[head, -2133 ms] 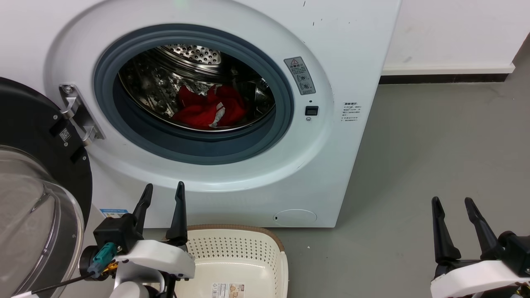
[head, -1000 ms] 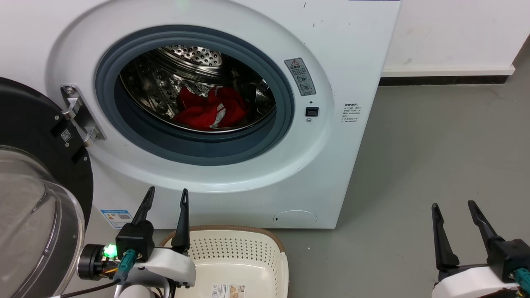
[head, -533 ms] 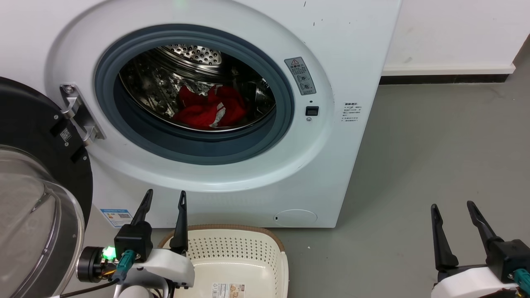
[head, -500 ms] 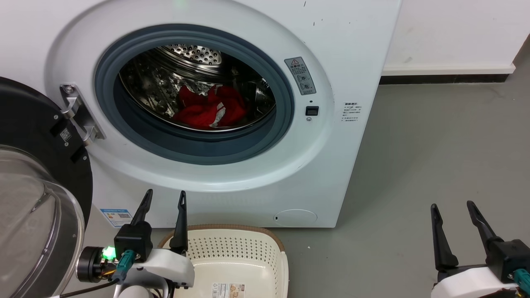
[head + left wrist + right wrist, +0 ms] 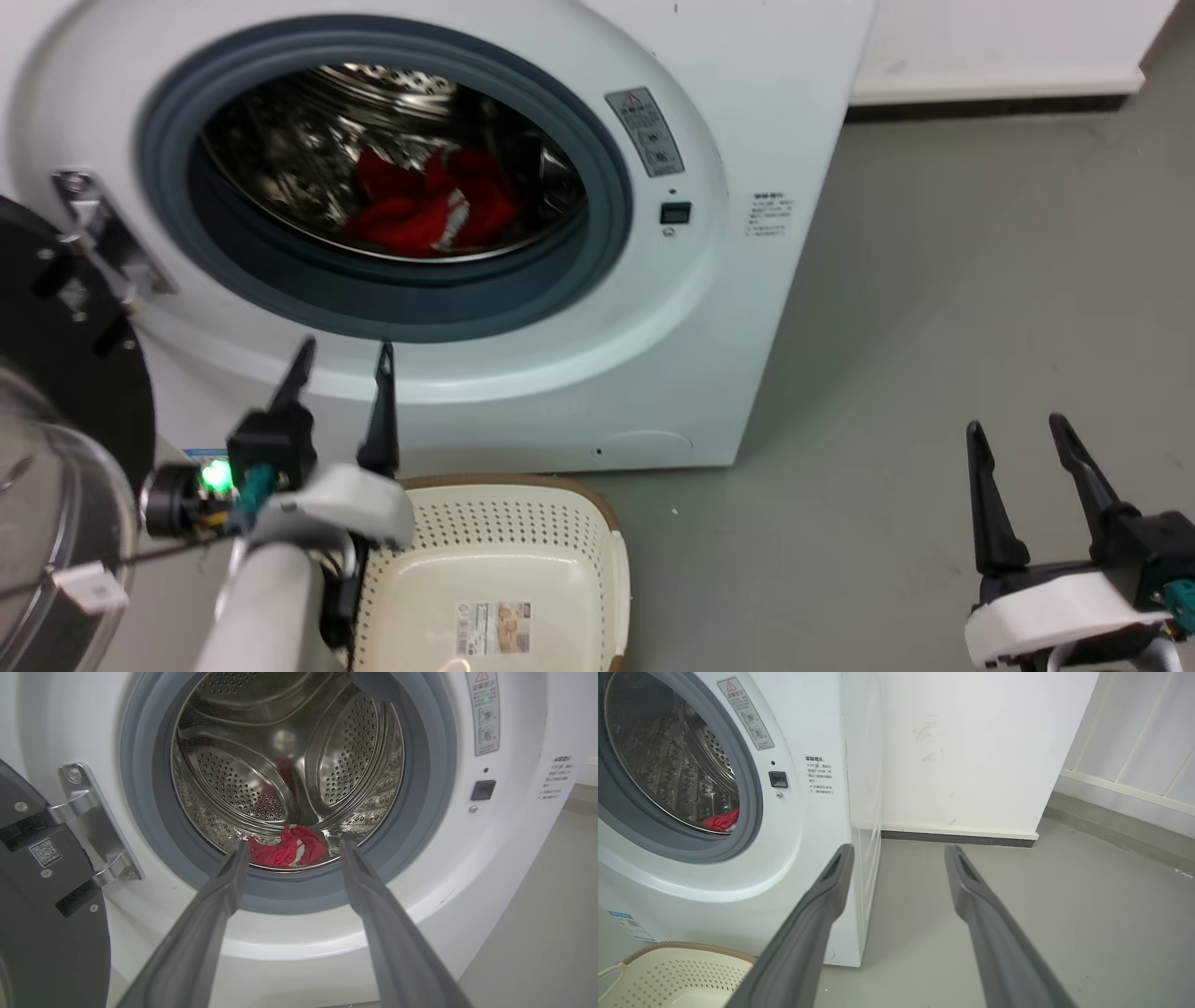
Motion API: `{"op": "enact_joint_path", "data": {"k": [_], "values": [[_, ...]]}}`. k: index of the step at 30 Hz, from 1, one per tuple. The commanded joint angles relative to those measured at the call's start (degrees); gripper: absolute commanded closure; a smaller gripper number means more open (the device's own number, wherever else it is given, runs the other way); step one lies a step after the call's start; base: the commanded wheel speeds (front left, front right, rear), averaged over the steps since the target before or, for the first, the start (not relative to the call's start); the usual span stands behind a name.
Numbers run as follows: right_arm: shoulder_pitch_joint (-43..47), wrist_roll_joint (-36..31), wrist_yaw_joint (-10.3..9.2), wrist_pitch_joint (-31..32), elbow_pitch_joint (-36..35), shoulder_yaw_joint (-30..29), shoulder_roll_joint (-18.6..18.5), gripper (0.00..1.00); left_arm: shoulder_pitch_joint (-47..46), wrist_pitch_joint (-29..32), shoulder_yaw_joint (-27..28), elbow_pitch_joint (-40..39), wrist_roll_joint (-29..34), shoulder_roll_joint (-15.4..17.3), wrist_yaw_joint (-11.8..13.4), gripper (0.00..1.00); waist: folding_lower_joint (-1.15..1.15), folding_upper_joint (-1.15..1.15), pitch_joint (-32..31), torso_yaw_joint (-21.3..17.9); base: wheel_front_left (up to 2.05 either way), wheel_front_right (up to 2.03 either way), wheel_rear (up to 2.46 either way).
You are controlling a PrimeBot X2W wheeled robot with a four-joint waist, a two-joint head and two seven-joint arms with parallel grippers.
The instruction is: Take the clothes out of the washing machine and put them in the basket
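Observation:
The red clothes [image 5: 425,210] lie bunched at the bottom of the steel drum of the white washing machine [image 5: 709,308], whose porthole stands open. In the left wrist view the clothes [image 5: 289,847] show between the fingers, deep in the drum. My left gripper [image 5: 344,350] is open, in front of the machine just below the porthole rim and above the basket's left end. The cream basket [image 5: 523,537] sits on the floor below the machine, holding no clothes. My right gripper [image 5: 1016,427] is open over bare floor at the right, holding nothing.
The black-framed glass door [image 5: 65,411] hangs open at the left, close to my left arm, on a metal hinge [image 5: 93,821]. Grey floor [image 5: 934,308] stretches right of the machine to a white wall [image 5: 971,742] with a dark baseboard.
The head view has shifted, so the machine now sits higher and further left in it. My left gripper has moved toward the porthole rim. The right gripper keeps its pose.

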Motion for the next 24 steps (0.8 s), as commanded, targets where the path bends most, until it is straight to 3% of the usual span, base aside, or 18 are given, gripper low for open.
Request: {"op": "enact_joint_path", "data": {"k": [1, 14, 24], "values": [[-1.7, 0.3, -0.04, -0.5, -0.1, 0.2, -0.2, 0.0, -3.5, 0.1, 0.3, 1.2, -0.2, 1.1, -0.4, 0.0, 0.0, 0.0, 3.1, -2.4, 0.0, 0.0, 0.0], [-9.5, 4.3, -0.04, -5.9, 5.5, 1.8, -0.1, 0.0, -26.7, 8.7, 0.7, 10.5, 1.3, 10.1, -2.8, 0.0, 0.0, 0.0, 19.0, -11.8, 0.0, 0.0, 0.0], [-15.9, 8.9, -0.04, -7.8, 11.0, 5.2, -0.1, 0.0, -41.6, 19.2, -0.1, 16.8, 3.2, 19.4, -4.6, 0.0, 0.0, 0.0, 28.9, -17.8, 0.0, 0.0, 0.0]]}}
